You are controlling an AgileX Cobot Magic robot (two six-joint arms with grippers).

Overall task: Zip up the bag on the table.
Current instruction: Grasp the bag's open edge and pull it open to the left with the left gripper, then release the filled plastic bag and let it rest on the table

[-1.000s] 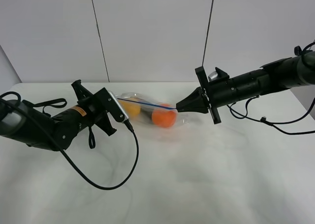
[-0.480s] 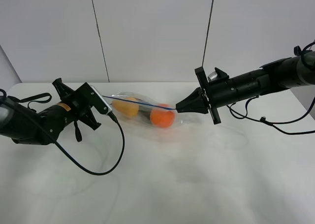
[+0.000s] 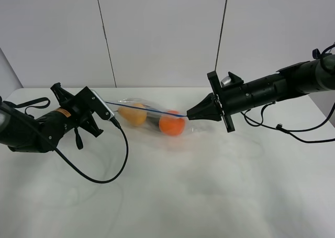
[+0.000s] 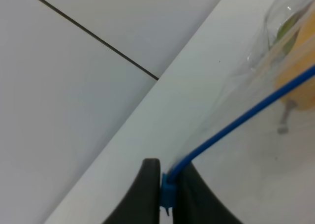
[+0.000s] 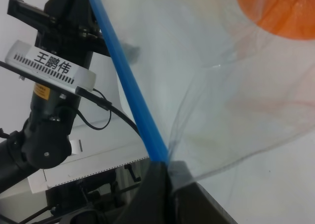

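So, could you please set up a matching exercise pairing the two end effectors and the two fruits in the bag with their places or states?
Things:
1. left end effector
2. right end effector
3. orange
4. pear

Places or states:
A. inside the bag, nearer the right arm
B. shut on the zip strip at its left-arm end
C. inside the bag, nearer the left arm
D. shut on the zip strip at its right-arm end

Pairs: 1-B; 2-D; 3-A; 4-C
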